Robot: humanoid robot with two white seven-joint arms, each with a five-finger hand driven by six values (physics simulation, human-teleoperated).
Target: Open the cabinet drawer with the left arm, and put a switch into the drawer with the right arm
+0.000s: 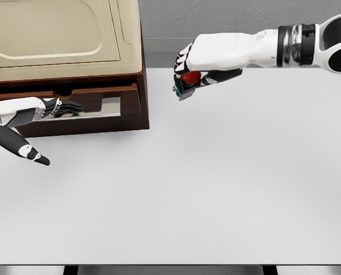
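**Switch gripped above the table, beside the cabinet**

Switch point(189, 78) clasped in the right hand point(194, 70), well above the white table point(216, 189) and just right of the cabinet point(67, 63). Small blocky thing, red rounded part showing between the fingers, dark body with a teal edge at the lower left. Fingers of that hand curled tight round it, black joints against glossy white shells; forearm smooth white with a black and metal cuff, entering from the upper right.

Cabinet boxy, dark reddish-brown wood, with a cream, softly moulded panel on top. Drawer point(90, 106) pulled out a little at the front, dark gap visible behind the brown front board.

Left hand point(59, 107) lying over the drawer's front edge, dark fingers stretched out flat toward the opening; whether hooked on the edge cannot be told. Table surface matte, plain, evenly lit
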